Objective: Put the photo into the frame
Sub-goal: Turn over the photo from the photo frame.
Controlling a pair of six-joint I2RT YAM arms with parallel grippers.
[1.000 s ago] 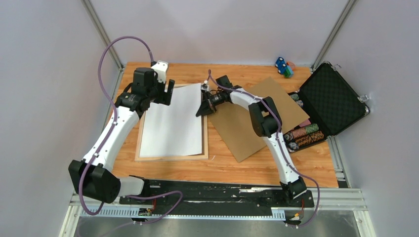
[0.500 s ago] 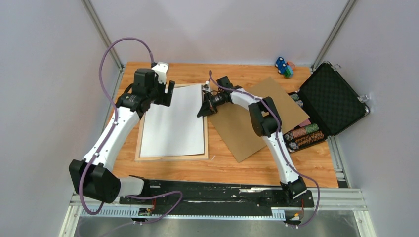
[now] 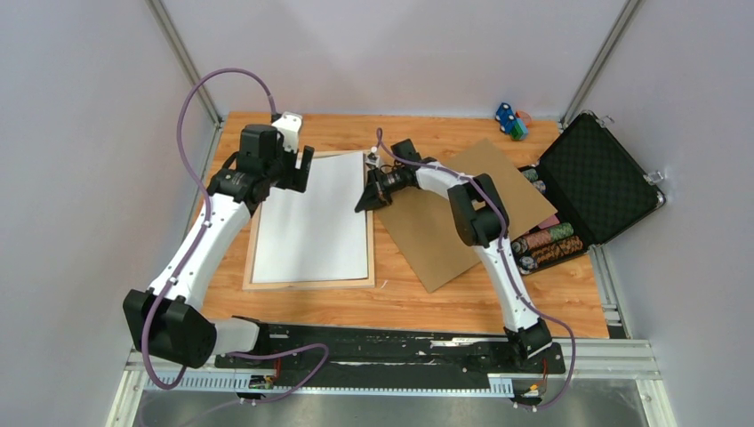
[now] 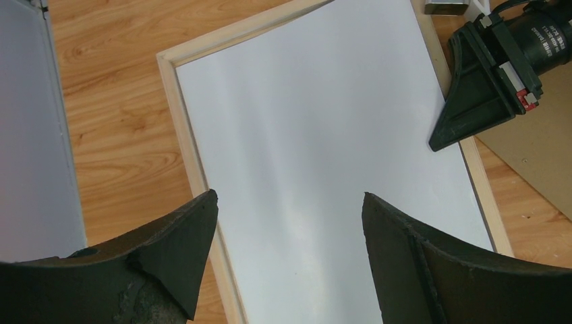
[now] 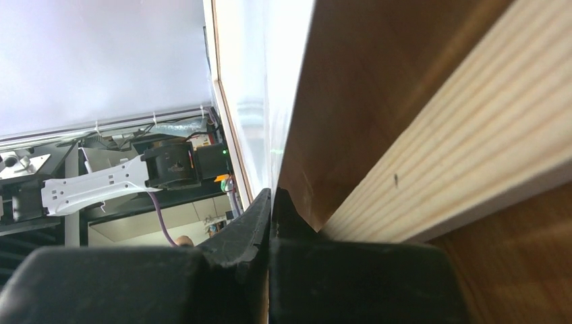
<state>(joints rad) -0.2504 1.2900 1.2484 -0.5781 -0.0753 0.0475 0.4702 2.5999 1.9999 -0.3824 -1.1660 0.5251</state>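
Observation:
The photo (image 3: 311, 218) lies face down, its plain white back up, inside the pale wood frame (image 3: 307, 285) on the table's left half. My right gripper (image 3: 363, 205) is shut on the photo's right edge beside the frame's right rail. In the right wrist view the thin white sheet (image 5: 270, 67) runs down between the shut fingers (image 5: 253, 216), with the wooden rail (image 5: 438, 135) alongside. My left gripper (image 3: 302, 169) hovers open over the frame's far left part. In the left wrist view the white sheet (image 4: 303, 121) shows between its spread fingers (image 4: 189, 229), touching neither.
A brown backing board (image 3: 462, 213) lies right of the frame, under the right arm. An open black case (image 3: 596, 178) with poker chips (image 3: 547, 245) stands at the right edge. Small toy cars (image 3: 510, 120) sit at the back right.
The right gripper has nudged the photo's right edge slightly to the right, closer to the frame's right rail. The left arm has hardly moved.

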